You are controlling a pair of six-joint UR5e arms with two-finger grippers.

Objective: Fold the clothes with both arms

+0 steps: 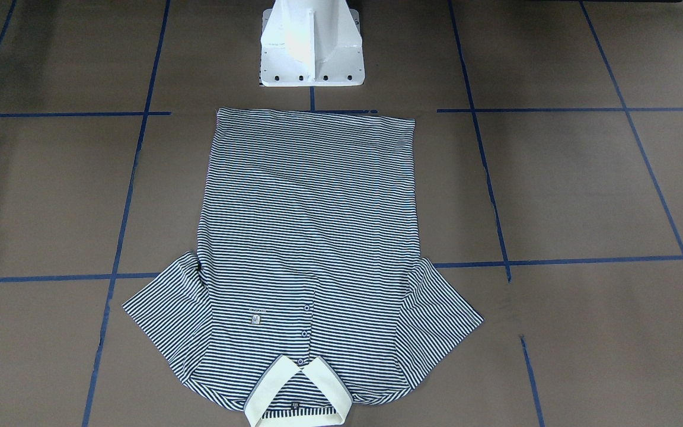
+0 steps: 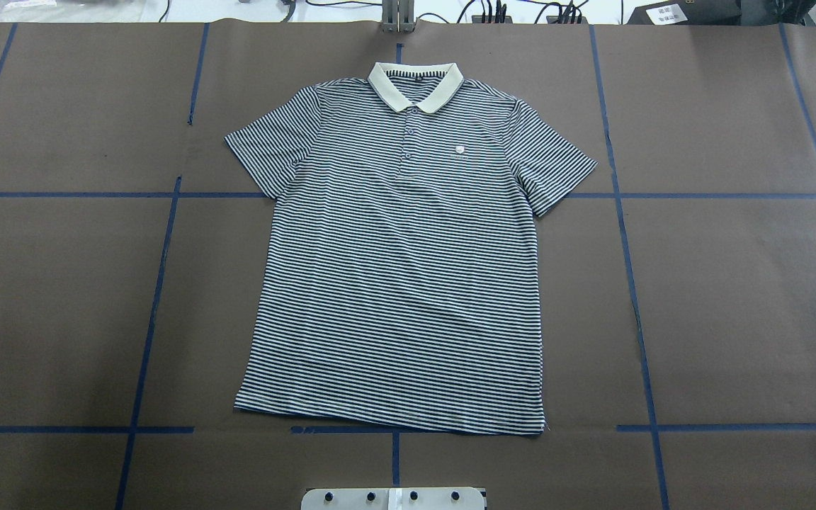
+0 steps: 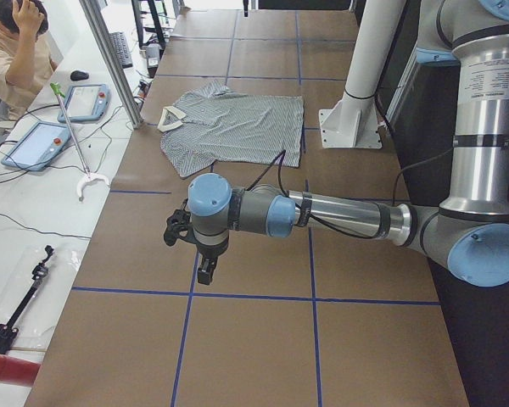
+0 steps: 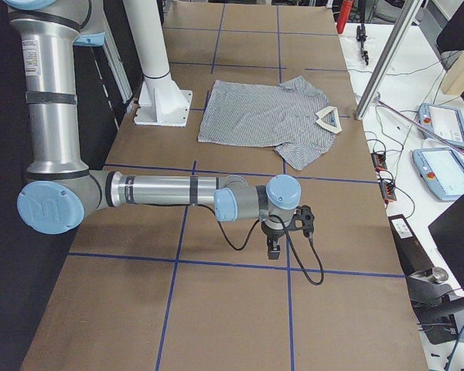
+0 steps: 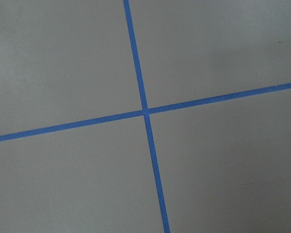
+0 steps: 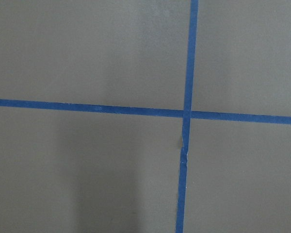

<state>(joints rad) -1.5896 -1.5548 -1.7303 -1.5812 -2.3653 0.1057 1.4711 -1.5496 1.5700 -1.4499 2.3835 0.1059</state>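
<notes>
The polo shirt [image 2: 394, 269] lies flat and face up in the middle of the table [image 2: 734, 283]. Its cream collar [image 2: 415, 85] points away from the robot, and its hem [image 2: 390, 421] lies nearest the white pedestal [image 1: 312, 44]. The placket [image 2: 410, 134] is buttoned and the chest logo [image 2: 459, 149] shows. Both sleeves, one on the robot's left [image 2: 266, 152] and one on its right [image 2: 553, 166], are spread out to the sides. No fold is made yet, so the task looks to be at its very start.

The left arm [image 3: 339, 216] and right arm [image 4: 162, 191] hang out over bare table at opposite ends, well apart from the shirt. Each wrist camera sees only a crossing of blue tape [image 5: 145, 112]. The left gripper [image 3: 204, 275] and right gripper [image 4: 274, 249] point downward and hold nothing. Only the side views show them, so I cannot tell whether their jaws are parted or closed.

The next move probably calls for both arms to travel inward to the shirt. Each would take matching points, likely a sleeve or shoulder edge, pinching only the cloth so the fold comes over evenly.
</notes>
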